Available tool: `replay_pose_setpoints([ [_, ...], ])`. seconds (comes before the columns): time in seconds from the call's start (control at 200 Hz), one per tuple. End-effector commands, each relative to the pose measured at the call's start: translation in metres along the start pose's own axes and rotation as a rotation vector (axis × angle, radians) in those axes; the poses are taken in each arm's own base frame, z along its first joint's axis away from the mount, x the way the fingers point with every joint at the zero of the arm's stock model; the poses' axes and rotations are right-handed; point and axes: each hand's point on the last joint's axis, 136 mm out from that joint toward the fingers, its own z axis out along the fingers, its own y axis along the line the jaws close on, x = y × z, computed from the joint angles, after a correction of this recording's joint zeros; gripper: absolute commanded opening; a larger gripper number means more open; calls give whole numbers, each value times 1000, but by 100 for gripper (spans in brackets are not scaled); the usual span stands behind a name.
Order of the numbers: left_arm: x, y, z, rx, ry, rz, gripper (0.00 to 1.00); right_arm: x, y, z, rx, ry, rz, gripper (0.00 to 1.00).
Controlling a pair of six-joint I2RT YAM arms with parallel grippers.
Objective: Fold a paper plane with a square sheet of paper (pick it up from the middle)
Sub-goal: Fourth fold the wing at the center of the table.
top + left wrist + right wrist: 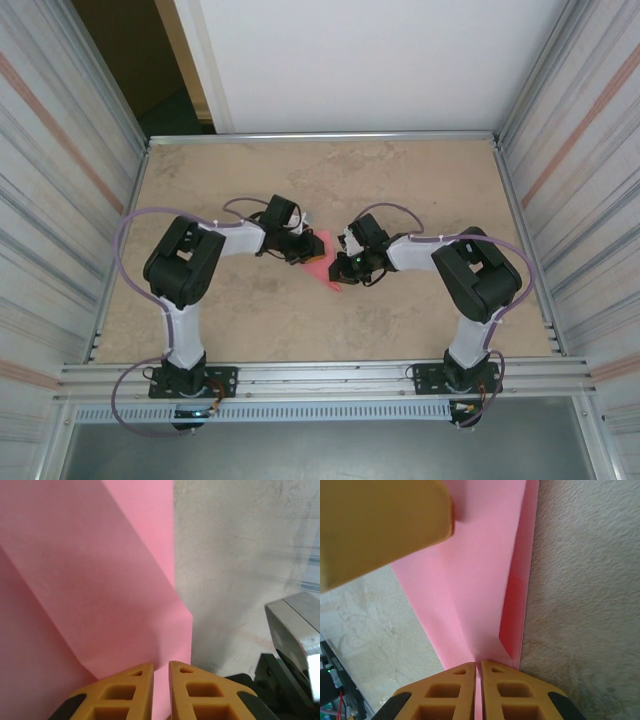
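The pink sheet of paper [324, 264] lies between the two tools and is pinched from both sides. The left gripper [161, 666] is closed on one edge, with a sliver of pink showing between its pads, and the right gripper [478, 665] is clamped on the opposite edge in the same way. The folding is judged to be partly done. Slanting creases and overlapping layers are seen ahead of the left fingertips, and a long lengthwise fold with a narrow doubled strip to its right is seen ahead of the right fingertips, so a creased wedge is held, not a flat square. A finished dart with a sharp tip is not made out, and further lengthwise folds are judged to be left. Much is cut off: the paper's tip and far edges run beyond both wrist views, and from above the sheet is largely covered by the tools. A blurred orange shape [380, 525] above and left of the right fingertips is taken to be a finger of the other tool, unconfirmed. Whether the paper rests on the table [400, 180] or is lifted cannot be told.
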Motion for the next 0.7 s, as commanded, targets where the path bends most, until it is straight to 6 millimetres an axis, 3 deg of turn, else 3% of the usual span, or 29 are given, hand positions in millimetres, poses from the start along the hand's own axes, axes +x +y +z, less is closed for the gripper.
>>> replay_pose_setpoints([
  [0.0,-2,13,4,-66,2,-48,17,6,-7,-7,23,15,31,14],
  [0.165,0,27,8,-101,10,-118,17,4,12,-20,-28,-8,13,16],
  [0.296,0,32,8,-112,8,-145,17,12,15,-22,-37,11,10,15],
  [0.692,4,41,9,-144,19,-177,17,35,-4,-18,29,57,31,13],
])
